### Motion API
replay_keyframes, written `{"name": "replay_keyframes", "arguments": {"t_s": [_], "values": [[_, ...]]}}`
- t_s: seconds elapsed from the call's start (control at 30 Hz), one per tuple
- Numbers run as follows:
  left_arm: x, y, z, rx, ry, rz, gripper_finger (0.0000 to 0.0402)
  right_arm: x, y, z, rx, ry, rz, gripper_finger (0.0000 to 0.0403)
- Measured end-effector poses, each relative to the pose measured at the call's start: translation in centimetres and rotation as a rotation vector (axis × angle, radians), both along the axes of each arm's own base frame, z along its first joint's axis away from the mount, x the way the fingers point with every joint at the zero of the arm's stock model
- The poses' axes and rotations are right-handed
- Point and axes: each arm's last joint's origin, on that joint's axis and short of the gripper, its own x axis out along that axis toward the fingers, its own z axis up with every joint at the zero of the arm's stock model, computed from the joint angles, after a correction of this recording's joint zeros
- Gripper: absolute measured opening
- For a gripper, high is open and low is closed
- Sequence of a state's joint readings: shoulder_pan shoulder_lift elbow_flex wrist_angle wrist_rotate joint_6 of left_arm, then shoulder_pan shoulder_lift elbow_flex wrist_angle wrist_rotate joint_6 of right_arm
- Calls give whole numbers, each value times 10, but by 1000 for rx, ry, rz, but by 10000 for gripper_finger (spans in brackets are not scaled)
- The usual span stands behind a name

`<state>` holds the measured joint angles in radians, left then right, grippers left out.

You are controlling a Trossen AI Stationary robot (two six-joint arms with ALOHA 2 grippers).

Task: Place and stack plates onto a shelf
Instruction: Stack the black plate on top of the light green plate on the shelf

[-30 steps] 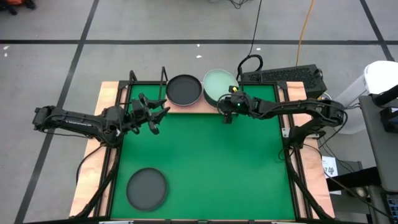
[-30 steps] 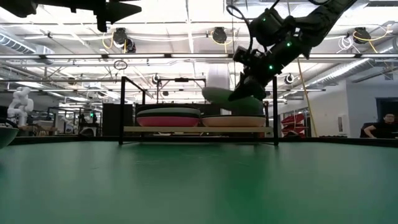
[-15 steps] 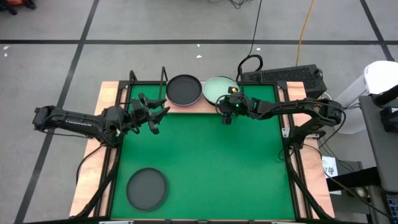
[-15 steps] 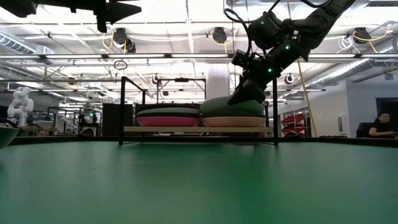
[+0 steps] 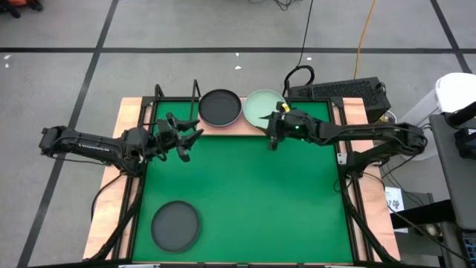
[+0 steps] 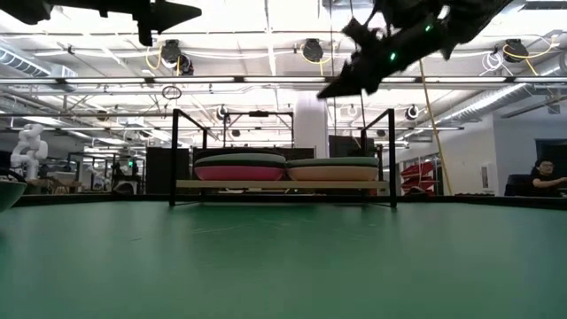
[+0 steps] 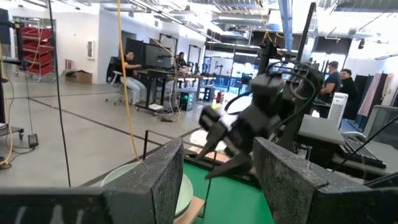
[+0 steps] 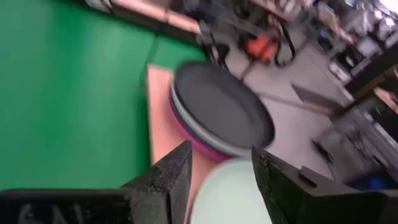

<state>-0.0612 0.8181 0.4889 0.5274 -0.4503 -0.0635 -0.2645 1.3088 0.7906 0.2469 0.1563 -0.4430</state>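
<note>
The shelf (image 5: 235,127) stands at the table's far edge with two stacks of plates on its board (image 6: 283,184). The left stack (image 6: 239,165) has a dark plate (image 5: 220,107) on top and a magenta one (image 8: 191,140) lower down. The right stack (image 6: 333,167) is topped by a pale green plate (image 5: 260,106). My right gripper (image 5: 272,138) hangs open above and just in front of the right stack, holding nothing. My left gripper (image 5: 187,140) waits open, raised over the mat's far left. One dark plate (image 5: 175,225) lies flat on the mat at the near left.
The shelf's black wire frame (image 6: 392,155) stands up around the stacks. The green mat (image 5: 245,193) lies open between the shelf and the near dark plate. A large black box sits beyond the table's far right corner. People sit in the room behind.
My right gripper has opened and let go of the pale green plate, which has dropped from a tilt to lie flat on top of the right stack. The gripper has then risen and drawn back a little toward the table's right.
</note>
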Motion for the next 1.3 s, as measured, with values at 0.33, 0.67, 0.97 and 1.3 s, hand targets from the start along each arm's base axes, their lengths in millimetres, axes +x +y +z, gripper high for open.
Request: {"name": "replay_keyframes", "arguments": {"t_s": [0.33,0.67,0.97,1.3], "values": [[3,-15,4,19,214,-106,197,-34,53,57,109,-285,408,144],[14,-29,-8,-365,826,-260,197,-51,100,28,168,-285,575,144],[28,-48,-71,-881,1244,-375,197,-59,110,1,98,-282,524,144],[26,-70,-100,-921,1532,-371,197,-61,117,1,73,-280,567,144]]}}
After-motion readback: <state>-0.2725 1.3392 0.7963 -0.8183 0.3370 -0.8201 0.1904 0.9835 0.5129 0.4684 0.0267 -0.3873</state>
